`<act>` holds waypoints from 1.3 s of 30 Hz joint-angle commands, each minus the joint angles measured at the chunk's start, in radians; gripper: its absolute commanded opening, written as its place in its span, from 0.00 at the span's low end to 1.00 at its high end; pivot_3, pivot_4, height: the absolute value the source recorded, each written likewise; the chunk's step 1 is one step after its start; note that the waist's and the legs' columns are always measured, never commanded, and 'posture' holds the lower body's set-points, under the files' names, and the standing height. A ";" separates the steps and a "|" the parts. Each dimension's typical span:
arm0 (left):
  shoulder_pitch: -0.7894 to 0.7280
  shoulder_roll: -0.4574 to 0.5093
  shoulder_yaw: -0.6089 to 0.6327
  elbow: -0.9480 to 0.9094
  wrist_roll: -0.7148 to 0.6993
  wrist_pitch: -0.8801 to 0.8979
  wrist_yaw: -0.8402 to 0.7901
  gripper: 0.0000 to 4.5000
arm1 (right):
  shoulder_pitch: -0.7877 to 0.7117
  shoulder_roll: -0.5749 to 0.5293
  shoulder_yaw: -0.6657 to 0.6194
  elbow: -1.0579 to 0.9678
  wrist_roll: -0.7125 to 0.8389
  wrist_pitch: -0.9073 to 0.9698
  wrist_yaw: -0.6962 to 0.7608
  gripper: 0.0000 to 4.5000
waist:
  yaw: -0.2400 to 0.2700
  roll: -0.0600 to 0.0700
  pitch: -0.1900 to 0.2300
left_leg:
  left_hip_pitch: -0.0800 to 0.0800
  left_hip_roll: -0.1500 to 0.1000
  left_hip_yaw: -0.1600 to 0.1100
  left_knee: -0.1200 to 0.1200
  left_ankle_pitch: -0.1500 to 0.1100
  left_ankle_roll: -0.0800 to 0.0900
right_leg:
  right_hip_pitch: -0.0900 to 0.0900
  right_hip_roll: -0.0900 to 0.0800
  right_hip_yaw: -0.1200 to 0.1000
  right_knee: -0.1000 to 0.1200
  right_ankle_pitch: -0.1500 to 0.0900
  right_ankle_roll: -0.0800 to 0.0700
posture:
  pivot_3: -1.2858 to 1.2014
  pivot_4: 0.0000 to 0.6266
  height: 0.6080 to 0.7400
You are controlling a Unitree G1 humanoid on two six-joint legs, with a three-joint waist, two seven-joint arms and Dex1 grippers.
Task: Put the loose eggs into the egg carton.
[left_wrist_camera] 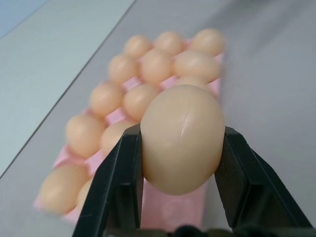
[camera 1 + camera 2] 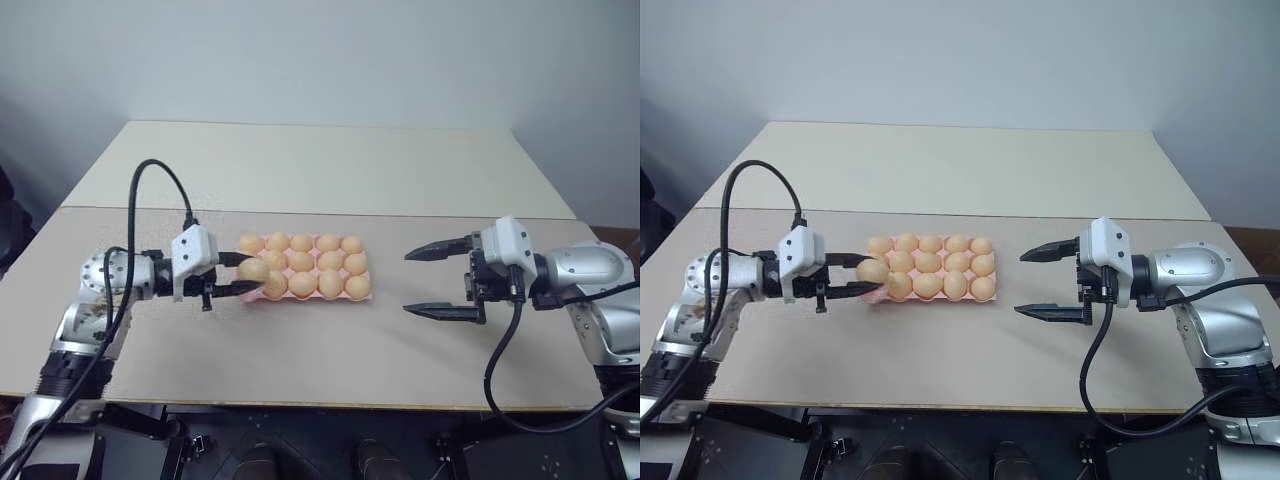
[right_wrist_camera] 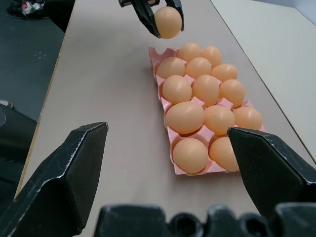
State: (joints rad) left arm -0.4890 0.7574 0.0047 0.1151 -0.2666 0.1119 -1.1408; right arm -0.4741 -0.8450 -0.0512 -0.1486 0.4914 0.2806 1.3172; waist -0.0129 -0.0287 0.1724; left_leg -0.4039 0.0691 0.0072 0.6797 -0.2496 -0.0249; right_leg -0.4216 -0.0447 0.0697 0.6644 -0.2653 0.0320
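Over the carton's left end, the left gripper has its jaws clamped on one egg, held just above the pink carton. One corner cup at that end looks empty, judging by the right wrist view; the other cups each hold an egg. No loose eggs lie on the table, so this looks like the last one. Well off to the right, the right gripper hangs wide open, empty.

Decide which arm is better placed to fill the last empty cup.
Left. Its gripper already holds an egg right at the carton's empty corner cup; the right gripper hangs open, apart.
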 commanded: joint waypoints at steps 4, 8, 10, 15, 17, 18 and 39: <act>0.004 -0.005 -0.006 -0.007 0.068 0.059 0.114 0.47 | -0.021 0.005 -0.014 -0.015 0.005 -0.024 -0.003 1.00 | 0.001 0.000 0.000 | 0.000 0.000 0.000 0.000 0.000 0.000 | 0.000 0.000 0.000 0.000 0.000 0.000 | 0.52 0.24 1.00; 0.003 -0.007 -0.012 -0.003 0.063 0.067 0.101 0.74 | -0.025 0.005 -0.014 -0.014 0.004 -0.023 -0.004 1.00 | 0.001 0.000 0.000 | 0.000 0.000 0.000 0.000 0.000 0.000 | 0.000 0.000 0.000 0.000 0.000 0.000 | 0.52 0.24 1.00; 0.004 -0.004 -0.009 -0.012 0.051 0.069 0.087 0.89 | -0.024 0.004 -0.015 -0.014 0.004 -0.023 -0.004 1.00 | 0.001 0.000 0.000 | 0.000 0.000 0.000 0.000 0.000 0.000 | 0.000 0.000 0.000 0.000 0.000 0.000 | 0.52 0.24 1.00; 0.015 0.006 0.019 -0.033 0.051 0.048 0.100 0.99 | -0.018 0.004 -0.017 -0.017 0.005 -0.024 -0.005 1.00 | 0.001 0.000 0.000 | 0.000 0.000 0.000 0.000 0.000 0.000 | 0.000 0.000 0.000 0.000 0.000 0.000 | 0.52 0.24 1.00; 0.022 0.012 0.043 -0.044 0.033 0.028 0.089 0.99 | -0.017 0.006 -0.016 -0.016 0.004 -0.026 -0.005 1.00 | 0.000 0.000 0.000 | 0.000 0.000 0.000 0.000 0.000 0.000 | 0.000 0.000 0.000 0.000 0.000 0.000 | 0.52 0.24 1.00; 0.027 0.018 0.067 -0.053 0.011 0.014 0.075 0.99 | -0.018 0.008 -0.014 -0.014 0.004 -0.026 -0.005 1.00 | 0.000 0.000 0.000 | 0.000 0.000 0.000 0.000 0.000 0.000 | 0.000 0.000 0.000 0.000 0.000 0.000 | 0.52 0.24 1.00; 0.583 0.187 0.648 -0.354 -0.407 0.238 -0.126 0.99 | 0.011 -0.008 -0.043 -0.015 0.040 0.008 0.026 1.00 | 0.002 0.000 0.000 | 0.001 0.001 0.001 -0.001 0.000 0.000 | 0.000 0.000 0.000 -0.001 0.000 0.000 | 0.52 0.24 1.00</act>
State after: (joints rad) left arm 0.0871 0.9458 0.6098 -0.1909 -0.6378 0.3265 -1.2944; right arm -0.4654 -0.8380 -0.0543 -0.1337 0.4976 0.2870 1.3411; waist -0.0109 -0.0285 0.1725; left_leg -0.4033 0.0699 0.0086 0.6783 -0.2497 -0.0250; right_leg -0.4218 -0.0450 0.0693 0.6634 -0.2655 0.0319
